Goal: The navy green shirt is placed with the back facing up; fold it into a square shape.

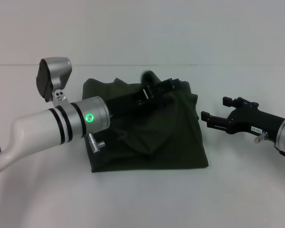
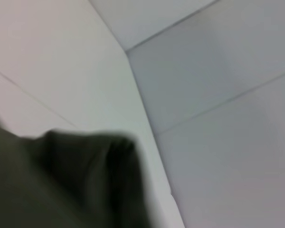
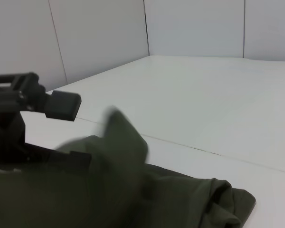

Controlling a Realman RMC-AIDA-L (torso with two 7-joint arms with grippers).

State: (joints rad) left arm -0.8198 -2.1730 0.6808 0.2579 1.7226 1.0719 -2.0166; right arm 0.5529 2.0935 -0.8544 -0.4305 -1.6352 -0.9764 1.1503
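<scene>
The navy green shirt (image 1: 152, 137) lies on the white table as a roughly square, rumpled bundle. My left arm reaches across it from the left, and the left gripper (image 1: 173, 85) hovers over the shirt's far edge. Just beside that gripper a blurred flap of the fabric (image 1: 149, 76) stands up. The left wrist view shows dark cloth (image 2: 71, 180) close to the camera. In the right wrist view the raised flap (image 3: 123, 137) stands above the rest of the shirt (image 3: 199, 199). My right gripper (image 1: 213, 108) hangs open just off the shirt's right edge, with nothing in it.
The white table (image 1: 142, 204) stretches all around the shirt. A seam line (image 1: 228, 65) runs across the table beyond the shirt. The left arm's silver wrist (image 1: 88, 118) covers the shirt's left part.
</scene>
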